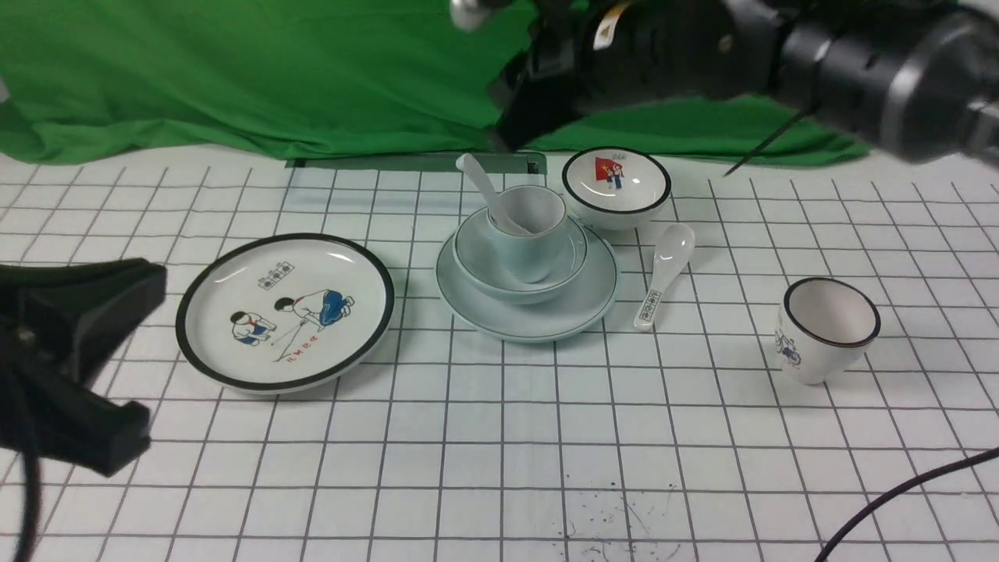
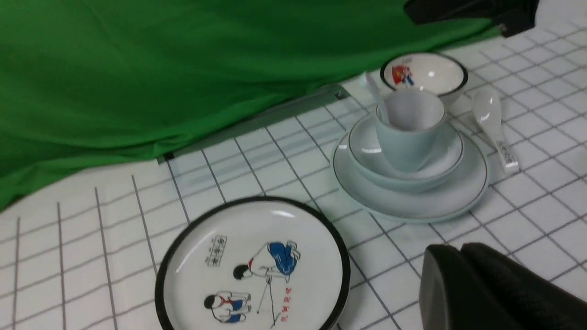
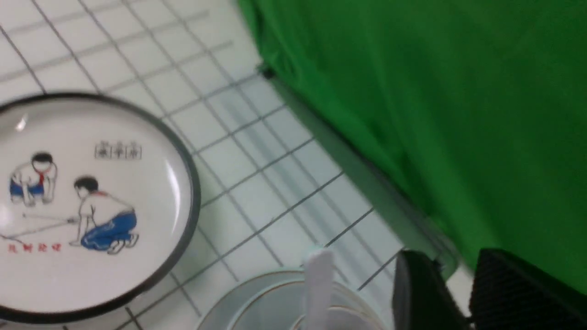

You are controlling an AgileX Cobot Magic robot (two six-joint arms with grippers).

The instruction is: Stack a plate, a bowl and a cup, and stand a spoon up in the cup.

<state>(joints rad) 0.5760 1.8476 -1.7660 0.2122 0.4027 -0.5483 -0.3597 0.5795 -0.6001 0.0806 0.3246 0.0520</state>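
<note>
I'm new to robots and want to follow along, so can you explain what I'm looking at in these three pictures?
This machine has two arms, each ending in a gripping hand. The front picture looks out from between the arms; each of the others comes from a camera on one arm's wrist.

On the tiled-pattern table, a pale blue-green plate carries a matching bowl. The cup stands in that bowl, with a plain spoon leaning in it. Around them are a cartoon plate, a black-rimmed bowl, a printed spoon and a black-rimmed cup.

Neither hand holds anything: the left one is shut, and the right one is open near the plain spoon.
</note>
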